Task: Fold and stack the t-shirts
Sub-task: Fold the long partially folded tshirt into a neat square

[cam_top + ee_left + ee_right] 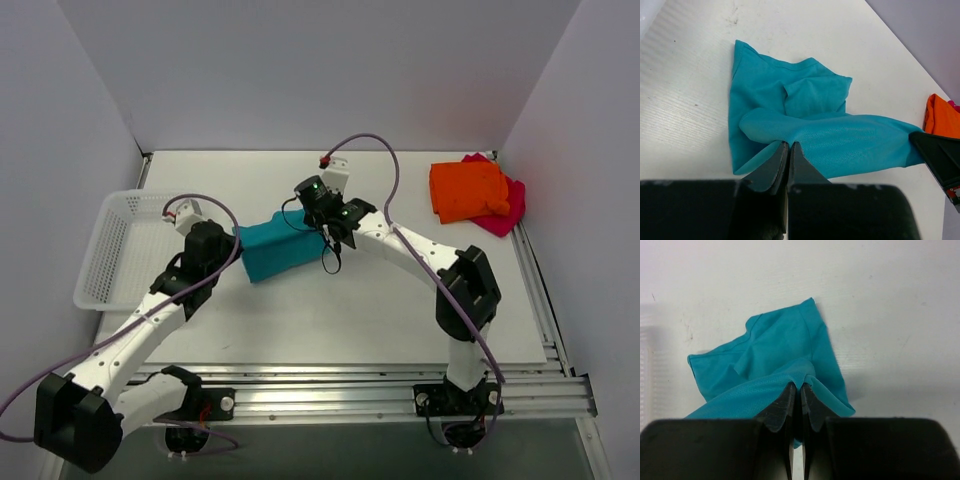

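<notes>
The teal-blue t-shirt point(277, 250) lies partly folded in the middle of the table, held up along one edge between both grippers. My left gripper point(237, 243) is shut on its left end; in the left wrist view the gripper point(789, 145) pinches the teal cloth point(805, 115). My right gripper point(322, 232) is shut on its right end; in the right wrist view the gripper point(801, 386) pinches a fold of the shirt point(775, 350). The orange t-shirt point(467, 190) lies folded on top of the magenta-pink t-shirt point(505, 212) at the back right.
A white mesh basket point(118, 245) stands at the left edge of the table, close behind my left arm. White walls close in the table at the back and sides. The metal rail point(380, 385) runs along the near edge.
</notes>
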Available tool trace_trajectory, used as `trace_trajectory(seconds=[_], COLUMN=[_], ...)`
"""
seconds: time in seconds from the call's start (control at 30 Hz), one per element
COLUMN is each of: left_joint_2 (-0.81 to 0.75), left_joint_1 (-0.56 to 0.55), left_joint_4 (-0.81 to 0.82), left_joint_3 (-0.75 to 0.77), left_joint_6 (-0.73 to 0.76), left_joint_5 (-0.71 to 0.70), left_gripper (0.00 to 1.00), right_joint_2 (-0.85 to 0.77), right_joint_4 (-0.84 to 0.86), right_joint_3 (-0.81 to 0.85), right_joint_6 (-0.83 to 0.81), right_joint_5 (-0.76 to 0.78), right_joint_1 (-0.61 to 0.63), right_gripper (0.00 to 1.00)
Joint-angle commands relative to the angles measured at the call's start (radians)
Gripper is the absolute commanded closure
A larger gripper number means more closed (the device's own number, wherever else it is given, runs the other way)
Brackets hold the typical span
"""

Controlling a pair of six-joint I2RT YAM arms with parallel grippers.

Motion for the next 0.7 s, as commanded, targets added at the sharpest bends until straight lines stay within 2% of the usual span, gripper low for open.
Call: trace_trajectory(seconds=[0.0,0.1,0.13,0.17,0.2,0.23,0.27,0.3,0.33,0.4,0.5,0.67], left_joint_2=[0.061,0.162,0.201,0.244,0.352,0.42,0.492,0.64,0.71,0.823,0.807,0.732], left_joint_1=[0.064,0.123,0.143,0.167,0.234,0.28,0.329,0.394,0.411,0.433,0.437,0.471], left_joint_4=[0.053,0.098,0.109,0.154,0.193,0.261,0.34,0.325,0.286,0.212,0.241,0.305], left_joint_3=[0.057,0.095,0.112,0.153,0.176,0.201,0.238,0.364,0.443,0.595,0.609,0.546], left_joint_6=[0.045,0.061,0.07,0.076,0.081,0.094,0.1,0.105,0.116,0.143,0.183,0.199], left_joint_5=[-0.003,0.01,0.004,0.018,0.042,0.093,0.177,0.282,0.306,0.337,0.36,0.427], left_gripper=[0.98,0.98,0.97,0.88,0.43,0.23,0.05,0.06,0.06,0.06,0.06,0.06], right_joint_2=[0.107,0.263,0.361,0.412,0.465,0.51,0.573,0.591,0.595,0.547,0.437,0.215], right_joint_4=[-0.054,-0.081,-0.085,-0.079,-0.114,-0.131,-0.137,-0.146,-0.139,-0.087,-0.022,0.084], right_joint_3=[0.12,0.312,0.379,0.521,0.614,0.697,0.764,0.855,0.868,0.811,0.69,0.325], right_joint_6=[-0.038,-0.052,-0.068,-0.084,-0.084,-0.078,-0.063,-0.053,-0.05,-0.056,-0.072,-0.052], right_joint_5=[0.032,-0.009,-0.02,-0.047,-0.084,-0.095,-0.095,-0.083,-0.077,-0.065,-0.034,0.023], right_joint_1=[-0.063,-0.107,-0.121,-0.136,-0.168,-0.182,-0.193,-0.204,-0.204,-0.199,-0.192,-0.187], right_gripper=[1.0,1.0,0.93,0.56,0.39,0.26,0.05,0.02,0.01,0.0,0.0,0.0])
